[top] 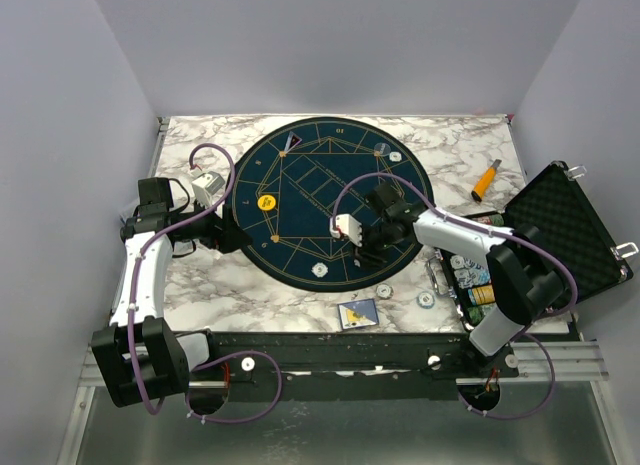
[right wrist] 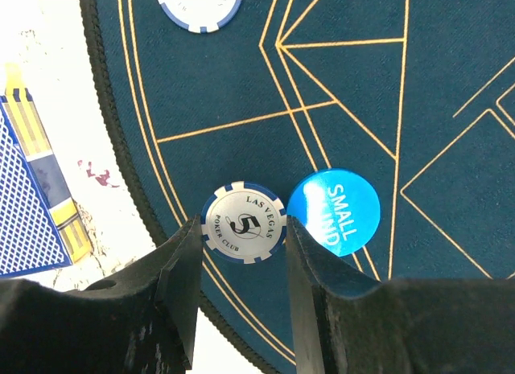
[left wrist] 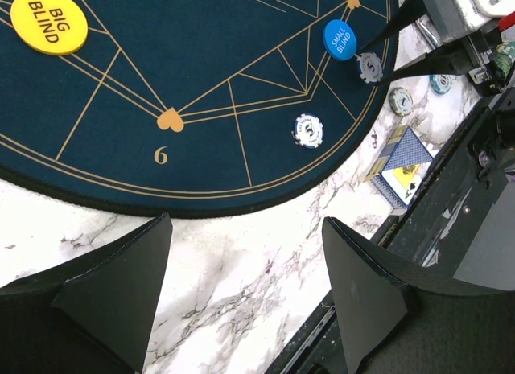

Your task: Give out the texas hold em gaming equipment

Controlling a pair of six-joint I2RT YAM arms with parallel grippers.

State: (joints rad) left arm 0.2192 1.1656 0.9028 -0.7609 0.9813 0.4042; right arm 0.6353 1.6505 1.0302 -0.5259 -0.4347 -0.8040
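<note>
**A:** Pinching is shown at the right gripper [right wrist: 242, 229], but what is caught between its black, wedge-shaped fingers?

**B:** A round poker chip [right wrist: 244, 222] is clamped by its edges. Its face is white and printed, and its rim is notched in blue. It is held flat on the dark blue felt mat [right wrist: 338, 84], close to the mat's curved border at the lower left of the right wrist view.

**A:** What is seen beside it?

**B:** A smooth blue SMALL BLIND disc [right wrist: 334, 211] is found just to its right. Whether the two touch cannot be told. A second chip [right wrist: 199, 2] is cut off by the top edge.

**A:** How is the left gripper [left wrist: 245, 229] set?

**B:** Its matte black fingers are spread wide over the veined white marble table [left wrist: 241, 293], at the bottom of the left wrist view, just off the mat's rounded edge. A yellow BIG BLIND disc [left wrist: 48, 20] is seen on the felt at the upper left. Playing cards [left wrist: 410, 153] are seen on the marble at the right, with a blue patterned back and a white face showing.
</note>
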